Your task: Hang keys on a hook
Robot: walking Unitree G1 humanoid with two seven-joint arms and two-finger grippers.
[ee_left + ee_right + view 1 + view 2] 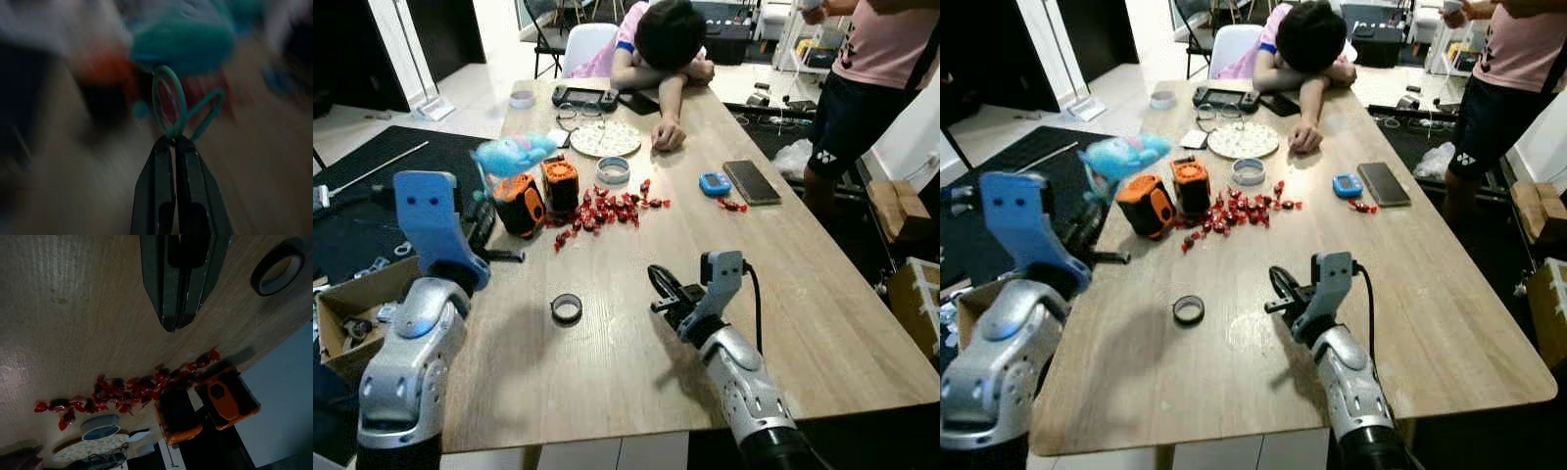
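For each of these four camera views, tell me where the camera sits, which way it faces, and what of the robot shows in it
Left eye view: on the head, looking down the wooden table; both silver arms show.
Right eye view: the head's other eye, same scene.
Left wrist view: along the left gripper, shut on a green ring; blurred.
Right wrist view: along the right gripper, shut, above the tabletop.
Shared: the red candies, orange cases and tape roll appear in the eye views and the right wrist view.
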